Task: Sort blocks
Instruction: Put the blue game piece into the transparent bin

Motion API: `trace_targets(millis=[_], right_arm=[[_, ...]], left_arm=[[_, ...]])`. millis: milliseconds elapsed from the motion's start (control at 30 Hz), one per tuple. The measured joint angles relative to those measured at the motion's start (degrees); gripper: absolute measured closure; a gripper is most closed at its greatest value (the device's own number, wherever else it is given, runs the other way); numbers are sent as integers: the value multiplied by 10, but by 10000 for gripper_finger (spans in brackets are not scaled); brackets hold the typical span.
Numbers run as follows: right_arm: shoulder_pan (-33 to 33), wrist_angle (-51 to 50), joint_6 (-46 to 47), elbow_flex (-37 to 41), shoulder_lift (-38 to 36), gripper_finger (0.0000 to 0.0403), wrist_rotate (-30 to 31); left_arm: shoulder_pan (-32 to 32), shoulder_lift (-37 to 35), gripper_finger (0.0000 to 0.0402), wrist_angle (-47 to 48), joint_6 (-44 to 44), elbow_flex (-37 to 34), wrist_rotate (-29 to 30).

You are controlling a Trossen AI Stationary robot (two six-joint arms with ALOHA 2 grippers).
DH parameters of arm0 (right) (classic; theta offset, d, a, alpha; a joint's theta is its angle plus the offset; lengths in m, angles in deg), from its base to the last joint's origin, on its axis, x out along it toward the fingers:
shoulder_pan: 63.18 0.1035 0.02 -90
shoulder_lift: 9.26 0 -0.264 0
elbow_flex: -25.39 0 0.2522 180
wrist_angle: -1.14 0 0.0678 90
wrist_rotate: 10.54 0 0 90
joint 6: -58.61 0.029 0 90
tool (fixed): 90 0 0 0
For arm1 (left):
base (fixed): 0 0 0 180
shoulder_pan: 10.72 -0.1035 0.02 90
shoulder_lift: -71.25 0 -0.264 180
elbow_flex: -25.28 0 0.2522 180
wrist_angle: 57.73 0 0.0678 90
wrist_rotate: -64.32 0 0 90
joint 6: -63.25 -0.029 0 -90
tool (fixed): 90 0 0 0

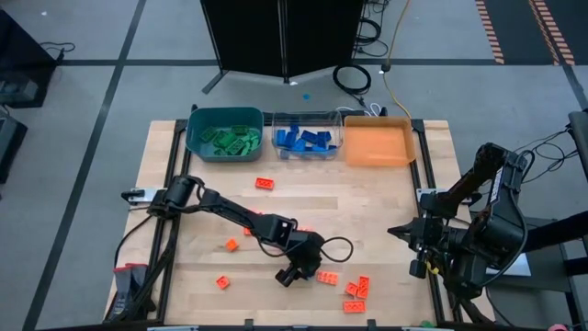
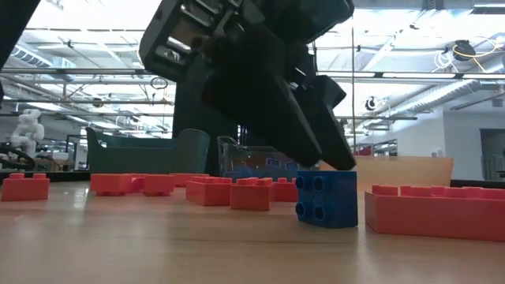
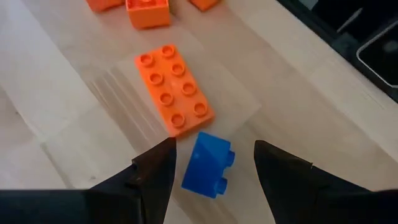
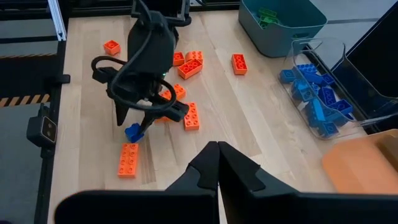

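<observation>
**Left gripper straddling a blue block near the front of the table**

The left gripper (image 3: 211,171) is reaching down over the front middle of the table (image 1: 386,198), fingers spread, with a small blue block (image 3: 208,165) lying tipped on its side in the gap between them. In the left wrist view neither finger is visibly pressing the block yet. In the low view the block (image 2: 326,199) is sitting on the wood with a fingertip at its top edge.

A long orange brick (image 3: 174,89) is lying just beside the blue block. More orange-red blocks (image 1: 356,294) are lying scattered across the front half of the table, with one (image 1: 265,184) nearer the bins.

At the far edge, the teal bin (image 1: 223,134) is holding green blocks, the clear bin (image 1: 308,138) is holding blue blocks, and the orange bin (image 1: 378,142) is sitting to their right.

The right gripper (image 4: 216,163) is waiting at the table's right edge, fingers pressed together, gripping nothing.
</observation>
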Motion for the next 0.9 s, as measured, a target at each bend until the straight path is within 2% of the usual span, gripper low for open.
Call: trace_targets(millis=[167, 267, 367, 533, 733, 900], right_arm=[[0, 0, 0, 0, 0, 402, 0], [0, 0, 0, 0, 0, 402, 0], [0, 0, 0, 0, 0, 402, 0], [0, 0, 0, 0, 0, 402, 0], [0, 0, 0, 0, 0, 402, 0], [0, 0, -1, 0, 0, 402, 0]], left_arm=[[-1, 13, 182, -16, 33, -15, 2], [-1, 21, 198, -20, 38, -15, 2], [-1, 32, 230, -39, 39, -15, 2], [-2, 38, 307, -47, 63, -13, -8], [-8, 36, 308, -39, 91, -13, -11], [-26, 14, 308, -19, 122, -15, 36]])
